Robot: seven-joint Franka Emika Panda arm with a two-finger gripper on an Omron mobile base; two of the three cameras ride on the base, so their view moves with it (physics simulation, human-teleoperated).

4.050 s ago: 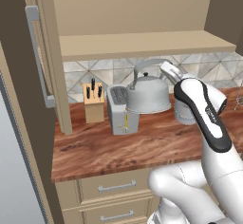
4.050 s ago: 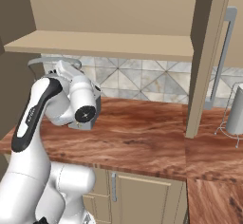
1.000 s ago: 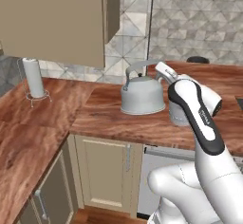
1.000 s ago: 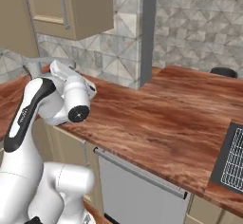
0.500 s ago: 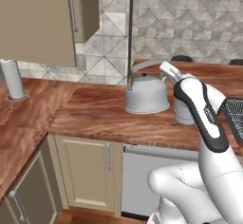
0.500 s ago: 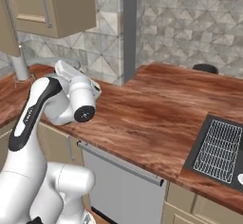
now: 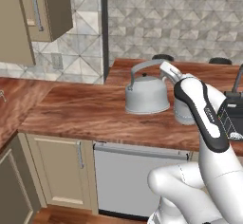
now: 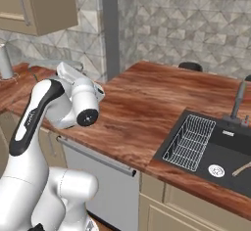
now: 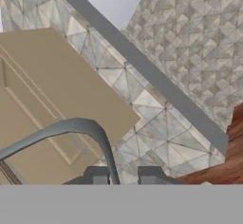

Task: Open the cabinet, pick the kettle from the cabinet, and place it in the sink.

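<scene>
The squat silver kettle (image 7: 146,95) hangs just over the wooden counter (image 7: 85,109), in front of my arm. My gripper (image 7: 164,69) is shut on its arched handle (image 7: 140,66). In the hand view the grey handle (image 9: 80,127) curves down between my fingertips (image 9: 97,176), and my gripper (image 9: 123,176) is closed around it. The beige cabinet (image 7: 43,9) hangs at the upper left, also seen as cabinet (image 8: 41,2) and cabinet (image 9: 47,99). The black sink (image 8: 230,149), with its wire rack (image 8: 190,142) and dark faucet (image 8: 238,100), lies to the right; the sink's edge (image 7: 233,116) shows behind my arm.
A dark vertical strip (image 7: 104,28) runs down the tiled wall. Round dark stool tops stand behind the counter. A grey appliance front (image 7: 137,180) and a beige lower door (image 7: 59,168) stand below. A paper-towel stand (image 8: 5,61) is at the far left.
The whole picture has shifted: the base has driven to the right, so the cabinet slid left and the sink came into view. The kettle stays in my shut gripper.
</scene>
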